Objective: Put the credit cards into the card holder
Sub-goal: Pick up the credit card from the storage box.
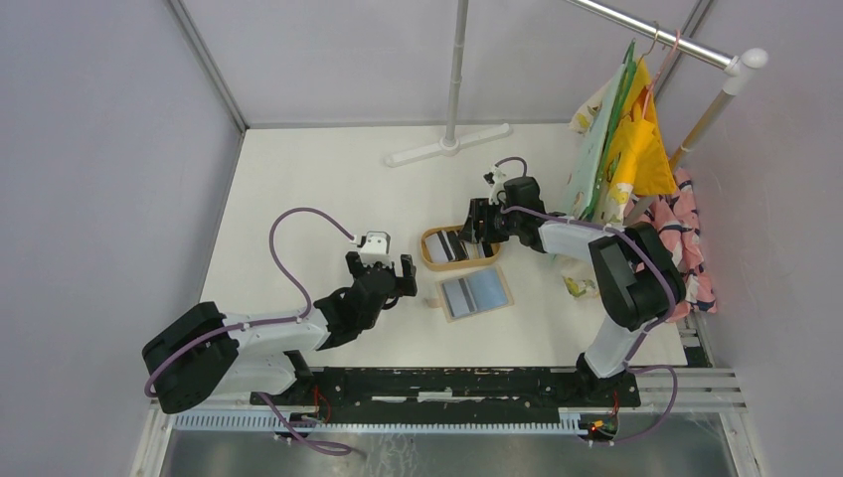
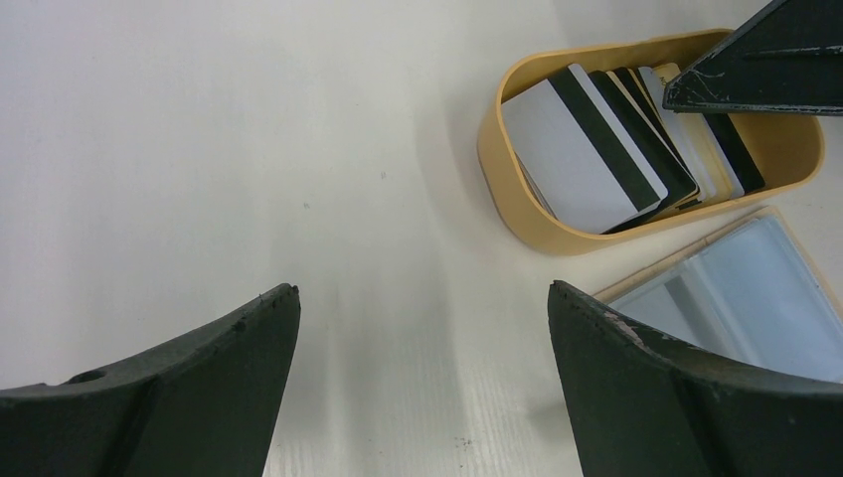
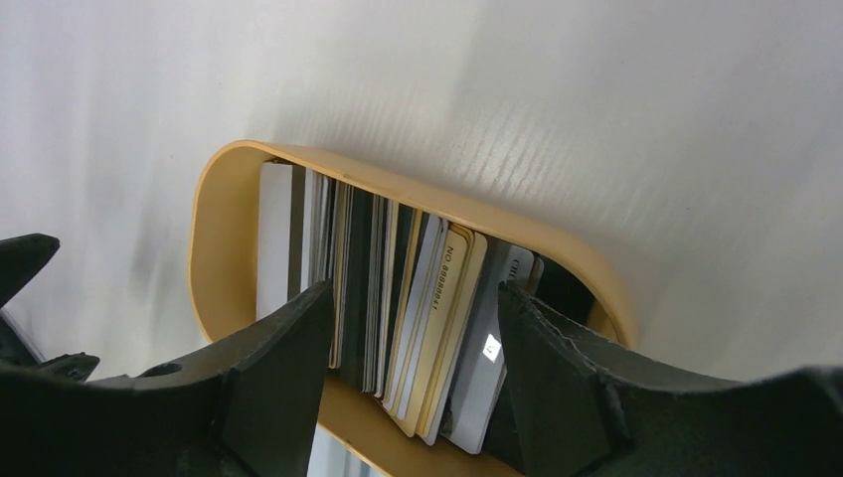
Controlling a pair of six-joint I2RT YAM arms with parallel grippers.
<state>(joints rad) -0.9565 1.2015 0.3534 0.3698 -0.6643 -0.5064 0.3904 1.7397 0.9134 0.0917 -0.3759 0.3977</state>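
Several credit cards (image 3: 418,288), white, grey, black and cream, stand on edge in an oval wooden tray (image 3: 214,209). My right gripper (image 3: 416,290) is open and dips into the tray, its fingers straddling a loose bunch of the cards. From above, the right gripper (image 1: 475,231) sits over the tray (image 1: 429,248). Just in front of the tray, the card holder (image 1: 475,294) lies open with its light blue lining up. My left gripper (image 1: 380,266) is open and empty above bare table, left of the card holder (image 2: 736,298) and the cards (image 2: 587,149).
A clothes rail with hanging coloured fabrics (image 1: 621,149) stands at the right, with pink cloth (image 1: 686,238) below it. A white stand base (image 1: 447,147) lies at the back. A small yellowish item (image 1: 580,286) sits by the right arm.
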